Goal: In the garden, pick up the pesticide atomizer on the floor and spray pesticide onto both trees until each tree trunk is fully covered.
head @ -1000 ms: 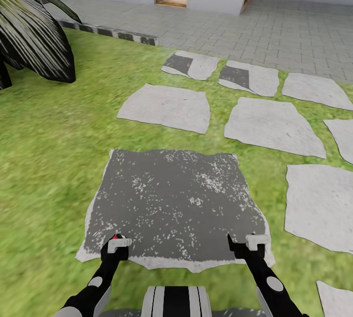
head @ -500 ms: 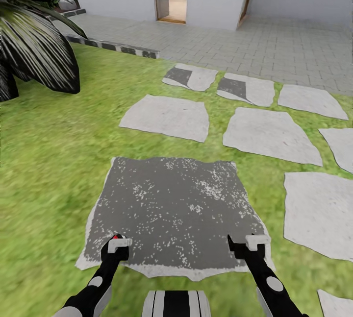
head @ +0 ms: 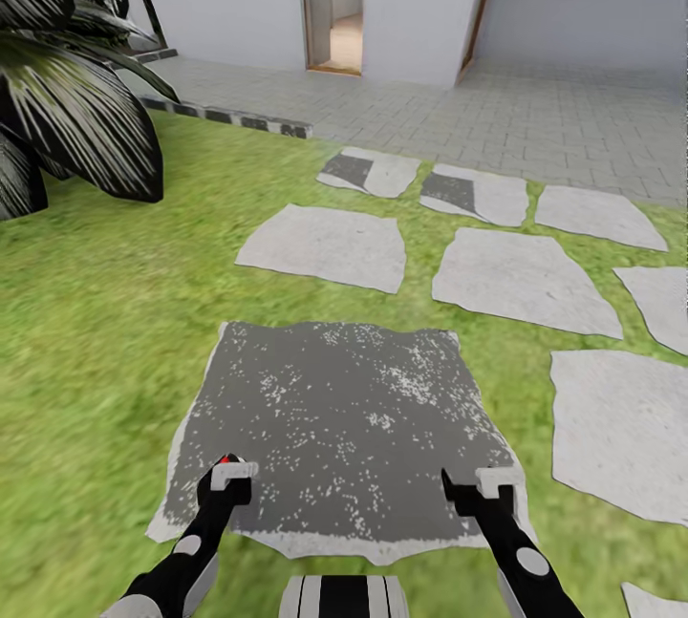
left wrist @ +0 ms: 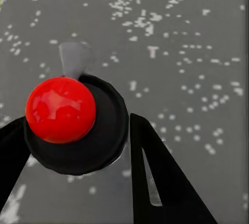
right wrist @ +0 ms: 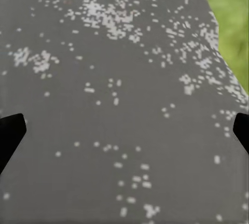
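The head view looks down over a green lawn; a large dark grey paving stone, flecked with white, lies in the lower middle of the frame, with paler stepping stones spread across the right and upper middle; beyond them a grey brick pavement runs to a pale wall with an open doorway at the top; a dark plant with long striped leaves fills the upper left corner.

Both arms reach forward from the bottom edge over the near end of the dark stone; the left end effector sits at the lower left of that stone, and a tiny red spot shows at its tip; in the left wrist view the sprayer, a black round body with a glossy red ball on top, is pinched between the two black fingers, which press against its sides; a small grey tab juts from the body, possibly the nozzle, though the view is too blurred to be sure.

The right end effector sits at the lower right of the stone; in the right wrist view its dark fingertips show at opposite edges of the frame, spread wide with nothing between them, over the speckled stone with a strip of grass in the upper right corner.
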